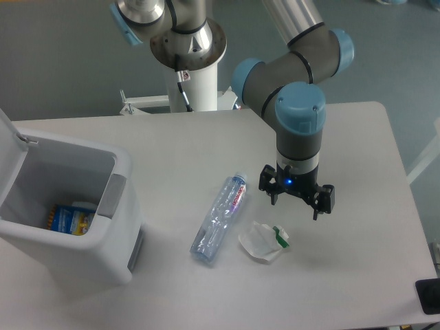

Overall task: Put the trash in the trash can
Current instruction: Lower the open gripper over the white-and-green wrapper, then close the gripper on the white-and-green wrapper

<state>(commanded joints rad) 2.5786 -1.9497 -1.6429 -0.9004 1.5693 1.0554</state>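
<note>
A crushed clear plastic bottle with a red-and-blue label lies on the white table, slanting from upper right to lower left. A crumpled white wrapper with a green bit lies just right of it. The white trash can stands at the left with its lid swung open. My gripper hangs fingers down above the table, just up and right of the wrapper. Its fingers are spread apart and hold nothing.
Inside the trash can lies a blue and yellow packet. The arm's white base column stands at the table's back edge. A dark object sits at the table's front right corner.
</note>
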